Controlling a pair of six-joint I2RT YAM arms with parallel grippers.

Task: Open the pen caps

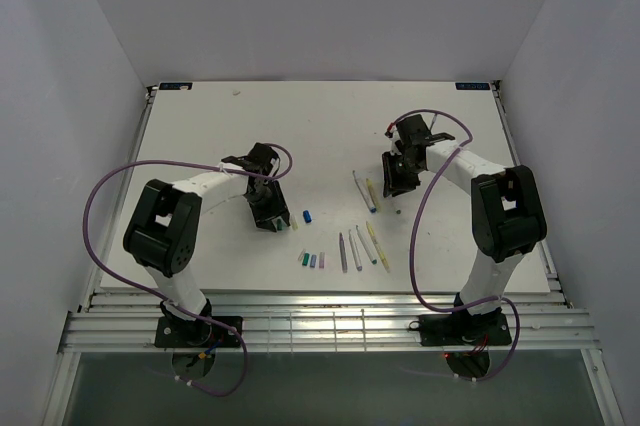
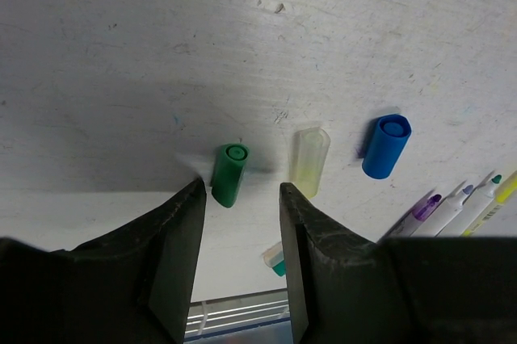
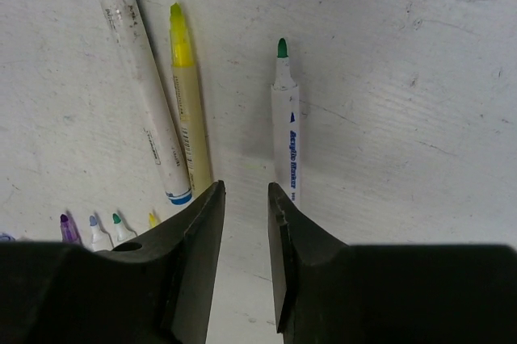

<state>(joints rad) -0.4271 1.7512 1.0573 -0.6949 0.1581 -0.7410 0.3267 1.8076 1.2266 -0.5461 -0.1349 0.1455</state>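
Left wrist view: left gripper (image 2: 242, 213) is released, jaws apart with nothing between them. Green cap (image 2: 229, 174) lies on the table (image 2: 161, 53) just past the fingertip on the view's left side, pale yellow cap (image 2: 309, 161) just past the other fingertip, and blue cap (image 2: 386, 146) further right. Right wrist view: right gripper (image 3: 245, 192) has its jaws narrowly apart and empty. Uncapped green-tipped pen (image 3: 286, 130) lies just ahead, beside the yellow pen (image 3: 188, 110).
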